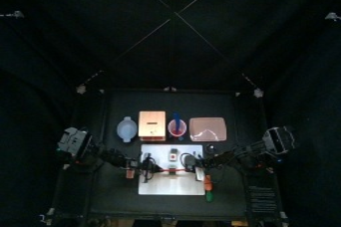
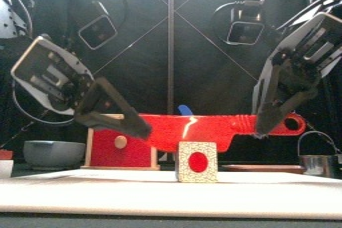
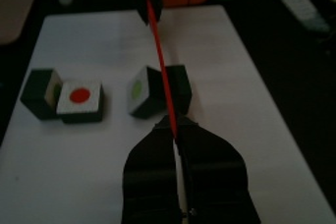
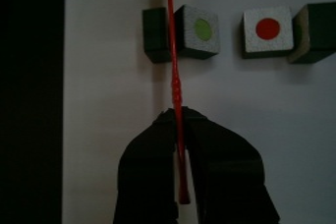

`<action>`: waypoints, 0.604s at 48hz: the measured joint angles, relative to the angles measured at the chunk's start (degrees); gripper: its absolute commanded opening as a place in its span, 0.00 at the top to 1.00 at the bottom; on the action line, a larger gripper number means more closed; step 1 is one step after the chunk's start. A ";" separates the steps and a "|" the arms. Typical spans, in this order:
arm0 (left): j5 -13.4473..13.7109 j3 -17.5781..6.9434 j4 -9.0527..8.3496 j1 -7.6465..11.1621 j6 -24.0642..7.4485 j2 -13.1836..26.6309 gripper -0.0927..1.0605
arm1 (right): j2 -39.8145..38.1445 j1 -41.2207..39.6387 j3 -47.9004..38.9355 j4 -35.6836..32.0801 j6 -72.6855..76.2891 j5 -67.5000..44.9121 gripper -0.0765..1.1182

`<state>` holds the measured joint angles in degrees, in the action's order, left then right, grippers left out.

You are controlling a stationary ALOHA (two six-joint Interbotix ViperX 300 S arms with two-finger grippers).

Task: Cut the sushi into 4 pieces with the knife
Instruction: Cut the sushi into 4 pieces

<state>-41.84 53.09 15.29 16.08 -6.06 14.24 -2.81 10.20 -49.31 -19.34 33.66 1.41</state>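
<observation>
A red toy knife [image 2: 201, 127] hangs level above the white cutting board [image 1: 173, 185], held at both ends. My left gripper [image 2: 131, 124] is shut on one end and my right gripper [image 2: 275, 122] on the other. Below it stands the dark green sushi roll [image 2: 197, 162], split into parts. In the right wrist view the knife [image 4: 171, 31] lies over the part with a green centre [image 4: 197, 28]; a part with a red centre [image 4: 269, 28] stands apart beside it. The left wrist view shows the same two parts [image 3: 164, 92] [image 3: 69, 96], the green-centred one under the blade [image 3: 155, 41] and the red-centred one to the left.
Behind the board stand a blue-grey bowl [image 1: 127, 128], the wooden box [image 1: 154, 126], a red cup [image 1: 177, 127] with a blue knife [image 2: 185, 110], and the pink tray [image 1: 208, 128]. A metal cutter [image 2: 317, 160] sits at the right.
</observation>
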 measured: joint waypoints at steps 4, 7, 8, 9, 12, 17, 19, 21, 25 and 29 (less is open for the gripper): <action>-0.53 -0.44 1.14 0.00 0.00 2.37 0.86 | 2.37 -0.18 0.44 0.53 0.00 0.00 0.92; -0.53 -0.62 2.11 0.18 0.00 3.69 0.86 | 3.25 -0.18 0.53 1.05 0.00 -0.18 0.92; -0.62 -0.70 2.46 0.35 0.00 4.31 0.86 | 3.52 -0.18 0.62 1.32 -0.09 -0.26 0.92; -0.70 -0.79 2.72 0.35 0.00 4.57 0.86 | 3.78 -0.18 0.62 1.49 0.00 -0.35 0.92; -0.88 -0.97 3.60 0.35 0.00 5.45 0.86 | 4.66 -0.09 0.79 2.02 -0.09 -0.79 0.92; -0.88 -1.14 3.96 0.53 0.00 5.80 0.86 | 5.36 0.09 1.14 2.55 -0.09 -1.05 0.92; -0.88 -1.14 3.96 0.62 0.00 5.71 0.86 | 5.36 0.26 1.32 2.72 -0.09 -1.05 0.92; -0.88 -1.23 3.96 0.79 0.00 5.80 0.86 | 5.36 0.53 1.41 3.08 0.00 -1.05 0.92; -0.79 -1.58 3.96 1.58 0.00 5.71 0.86 | 5.36 1.49 1.49 3.52 -0.09 -1.05 0.92; -0.70 -2.11 3.52 2.29 -0.09 5.62 0.86 | 5.36 2.37 1.67 3.78 -0.09 -0.70 0.92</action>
<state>-42.54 50.98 18.81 18.37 -6.15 19.86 2.55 12.57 -47.64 -15.56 33.57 0.70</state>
